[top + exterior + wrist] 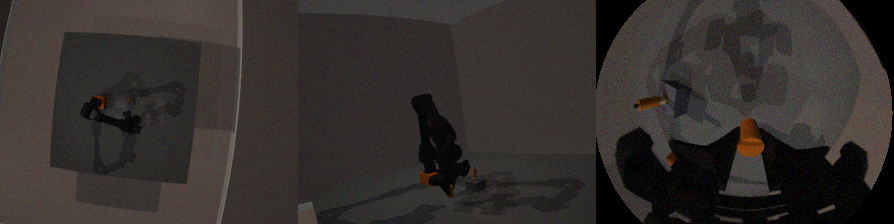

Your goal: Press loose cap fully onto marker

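The orange cap (750, 140) (451, 191) is held upright just above the table, between the fingertips. My gripper (749, 129) (450, 191) is shut on the cap, with one finger on each side of it. The marker (650, 103) (475, 174) (129, 100) is orange with a pale band low down and stands upright in the grey-blue holder block (685, 99) (475, 185). The block lies behind and to the right of the gripper in the exterior view, and to the upper left in the wrist view. In the top view the arm hides the cap.
The arm's orange base block (103, 102) (426, 178) stands on the dark mat (78, 58), left of the marker in the top view. Arm shadows fall across the mat. The scene is dim and grainy.
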